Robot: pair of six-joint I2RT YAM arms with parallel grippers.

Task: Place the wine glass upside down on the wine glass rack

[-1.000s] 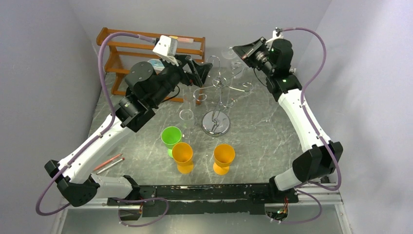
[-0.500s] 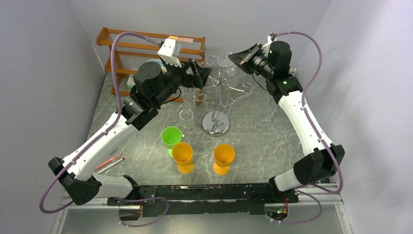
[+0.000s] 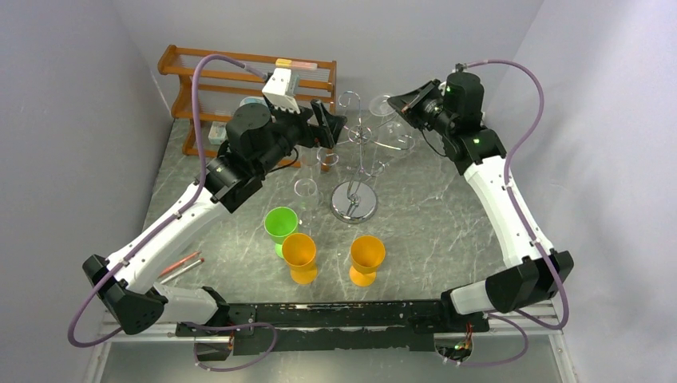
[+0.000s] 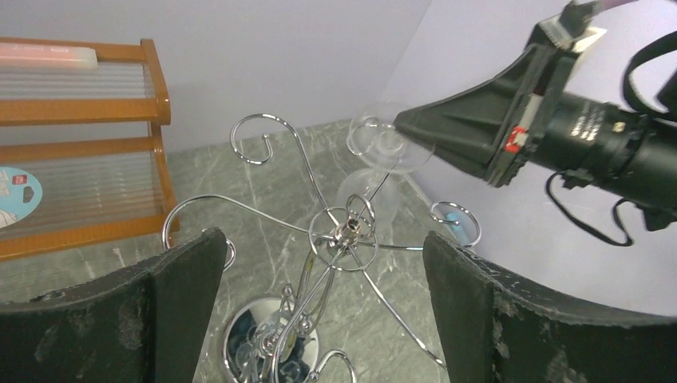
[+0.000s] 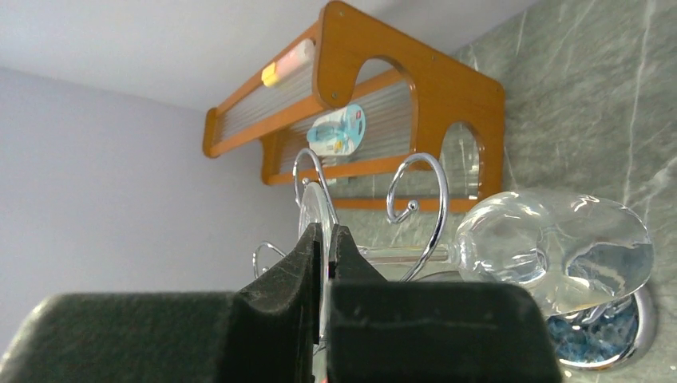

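The wine glass rack (image 3: 354, 199) is a chrome wire stand with a round mirror base and curled arms (image 3: 363, 134). My right gripper (image 3: 405, 102) is shut on the foot of the clear wine glass (image 3: 391, 130) and holds it tilted at the rack's far right arms, bowl lower. In the right wrist view the gripper (image 5: 327, 235) pinches the foot disc. The bowl (image 5: 559, 247) lies beyond a spiral arm (image 5: 415, 191) that the stem crosses; I cannot tell if they touch. My left gripper (image 3: 327, 128) is open and empty, left of the rack top (image 4: 349, 231).
A brown wooden shelf rack (image 3: 247, 80) stands at the back left. A clear glass (image 3: 307, 171) stands left of the rack's base. A green cup (image 3: 280, 223) and two orange cups (image 3: 299, 255) (image 3: 367, 257) stand nearer the front. Pens (image 3: 180, 267) lie at the left.
My right gripper has brought the wine glass down and closer to the rack's arms. My left arm has come down slightly, gripper still open.
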